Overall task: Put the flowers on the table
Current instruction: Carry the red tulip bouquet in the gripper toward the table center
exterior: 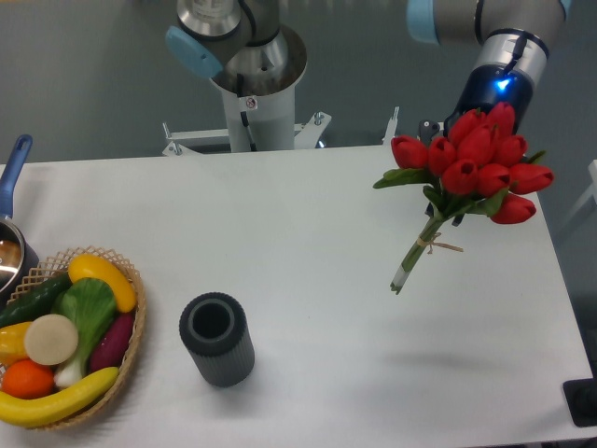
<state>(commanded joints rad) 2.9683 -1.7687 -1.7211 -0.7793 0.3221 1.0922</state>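
Note:
The flowers (471, 163), a bunch of red tulips with green leaves and twine-tied stems, hang tilted in the air over the right side of the white table (308, 233). The heads point up and right, and the stem ends (401, 278) point down and left, clear of the tabletop. My gripper (469, 119) comes down from the top right under a blue-lit wrist. Its fingers are mostly hidden behind the tulip heads, and it holds the bunch there. The bunch casts a faint shadow on the table below it.
A dark grey ribbed cylinder vase (216, 339) stands at the front centre-left. A wicker basket (131, 341) of fruit and vegetables sits at the front left. A pot with a blue handle (11, 173) is at the left edge. The arm's base (254, 93) stands behind the table.

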